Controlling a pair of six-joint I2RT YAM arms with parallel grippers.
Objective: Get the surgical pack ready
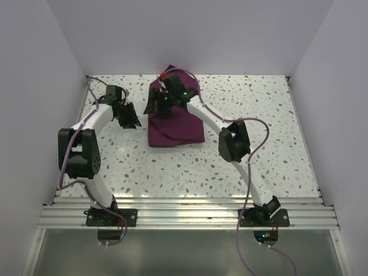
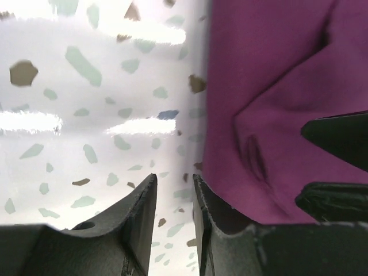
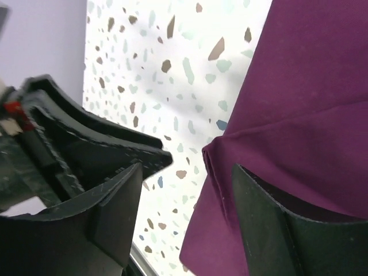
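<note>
The surgical pack [image 1: 175, 127] lies as a folded maroon cloth bundle at the back middle of the speckled table [image 1: 264, 121]; its contents are hidden. My right gripper [image 1: 163, 106] hangs over the bundle's far left corner. Its jaws [image 3: 187, 169] are open, with a loose fold of the maroon cloth [image 3: 299, 115] lying beside the right finger [image 3: 270, 224], ungripped. My left gripper [image 1: 131, 119] sits just left of the bundle. It is open [image 2: 173, 178], only table showing in the gap, and the maroon cloth [image 2: 270, 86] lies right of its fingers.
White walls [image 1: 52, 69] close in the table on three sides. An aluminium rail [image 1: 184, 214] runs along the near edge by the arm bases. In each wrist view the other gripper shows close by: the right one [image 2: 339, 138] and the left one [image 3: 86, 144].
</note>
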